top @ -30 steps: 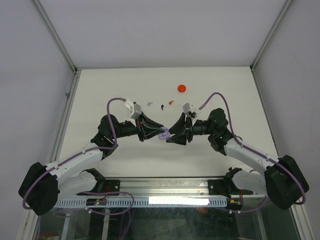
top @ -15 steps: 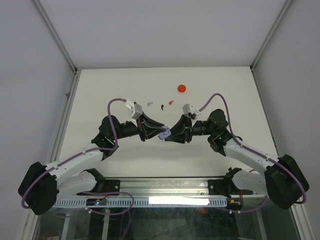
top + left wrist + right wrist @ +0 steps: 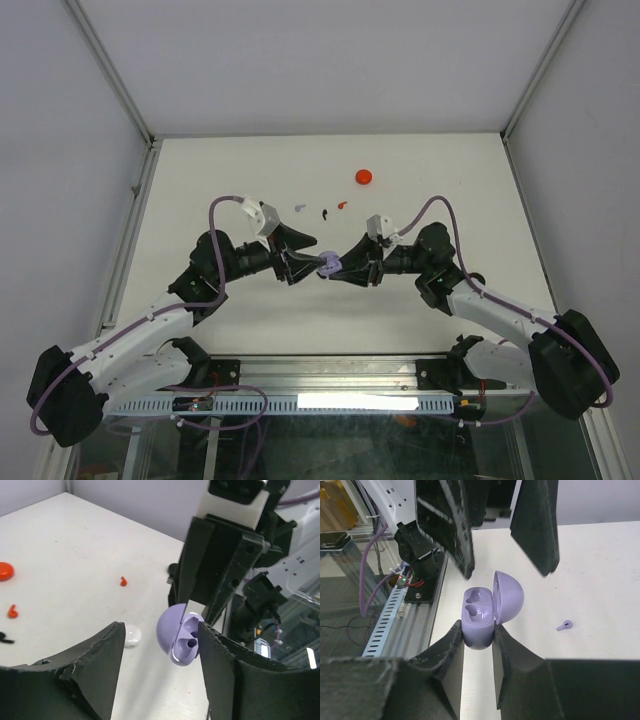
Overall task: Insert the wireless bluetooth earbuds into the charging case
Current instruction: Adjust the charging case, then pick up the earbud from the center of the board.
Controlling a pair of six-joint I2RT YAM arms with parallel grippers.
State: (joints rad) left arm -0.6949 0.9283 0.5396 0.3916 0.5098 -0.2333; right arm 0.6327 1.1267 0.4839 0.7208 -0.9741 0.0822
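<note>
Gripping lilac case (image 3: 481,609), right hand (image 3: 478,634)

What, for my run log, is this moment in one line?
right gripper: shut on lilac case | lid open, wells empty | left gripper: open, facing case | lilac earbud: on table

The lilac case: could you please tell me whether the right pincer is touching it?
Touching. The right wrist view shows the right pincer clamped on both sides of the lilac case.
</note>
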